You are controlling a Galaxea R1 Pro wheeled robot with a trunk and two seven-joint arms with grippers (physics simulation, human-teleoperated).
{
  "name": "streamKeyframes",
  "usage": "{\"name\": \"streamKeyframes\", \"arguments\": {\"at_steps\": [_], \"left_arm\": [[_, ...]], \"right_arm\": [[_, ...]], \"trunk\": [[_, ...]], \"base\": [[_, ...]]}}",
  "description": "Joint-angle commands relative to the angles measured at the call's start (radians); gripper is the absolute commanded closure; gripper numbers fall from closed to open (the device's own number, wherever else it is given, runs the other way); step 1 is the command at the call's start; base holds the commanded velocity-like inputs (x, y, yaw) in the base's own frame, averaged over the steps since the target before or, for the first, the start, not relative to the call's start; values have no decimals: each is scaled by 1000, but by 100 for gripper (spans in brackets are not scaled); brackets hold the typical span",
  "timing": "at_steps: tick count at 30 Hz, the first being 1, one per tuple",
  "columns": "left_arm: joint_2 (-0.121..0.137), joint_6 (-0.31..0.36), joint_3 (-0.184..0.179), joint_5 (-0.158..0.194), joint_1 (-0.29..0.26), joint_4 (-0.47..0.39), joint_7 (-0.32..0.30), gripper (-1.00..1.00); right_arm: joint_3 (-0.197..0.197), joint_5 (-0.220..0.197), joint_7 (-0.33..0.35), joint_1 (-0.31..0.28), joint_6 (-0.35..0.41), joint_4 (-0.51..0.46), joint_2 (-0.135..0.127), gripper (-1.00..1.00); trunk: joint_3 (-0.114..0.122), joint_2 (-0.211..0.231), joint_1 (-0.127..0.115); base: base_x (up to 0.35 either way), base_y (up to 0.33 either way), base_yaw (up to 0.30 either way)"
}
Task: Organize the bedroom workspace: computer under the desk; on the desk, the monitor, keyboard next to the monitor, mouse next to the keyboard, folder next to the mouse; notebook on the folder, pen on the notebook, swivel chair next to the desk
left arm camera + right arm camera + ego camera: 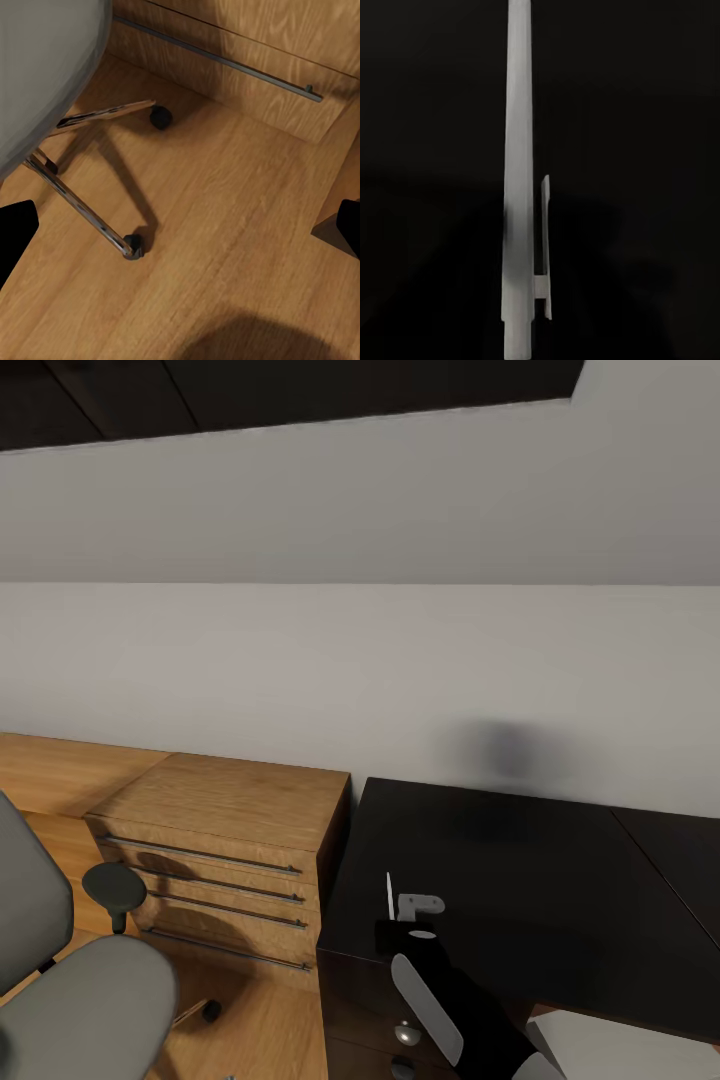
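Nearest in the head view, the right arm reaches up from the lower edge, its right gripper (392, 932) pinching a white pen (390, 897) that stands upright out of the fingers, tip toward the wall. The right wrist view shows the same pen (519, 187) running straight along the gripper's axis, its clip on one side, against the dark surface beyond. The pen hangs just over the near part of the black desk (520, 870), whose top stretches away to the white wall (360, 660).

At the head view's lower left stands the grey swivel chair (80, 1000), seat and backrest in sight, with a round dark armrest pad beside it. The left wrist view looks down on the chair's chrome legs (82, 210) and two black casters on the wooden floor (225, 225). The left gripper's (180, 225) dark fingertips (15, 232) sit at opposite edges of that view, spread wide, holding nothing.

Beyond the chair, a narrow gap from the desk's left side, is a wooden drawer unit (220, 850) with long metal handles.
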Motion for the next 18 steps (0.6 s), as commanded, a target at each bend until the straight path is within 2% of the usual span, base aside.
{"name": "streamKeyframes", "arguments": {"at_steps": [1,6,14,18], "left_arm": [[1,-7,-5,11,0,-1,6,-100],[3,-7,-5,11,0,-1,5,-100],[4,-8,-5,12,0,-1,4,-100],[5,-7,-5,12,0,-1,4,-100]], "right_arm": [[2,-9,-9,-1,1,-1,0,100],[2,-9,-9,-1,1,-2,-2,100],[2,-7,-12,-1,-1,-40,-6,100],[2,-8,-45,-1,-3,-51,-8,100]], "trunk": [[-1,-1,0],[-1,-1,0],[24,55,-31],[37,83,-46]], "base": [[0,0,0],[0,0,0],[0,0,0],[0,0,0]]}}
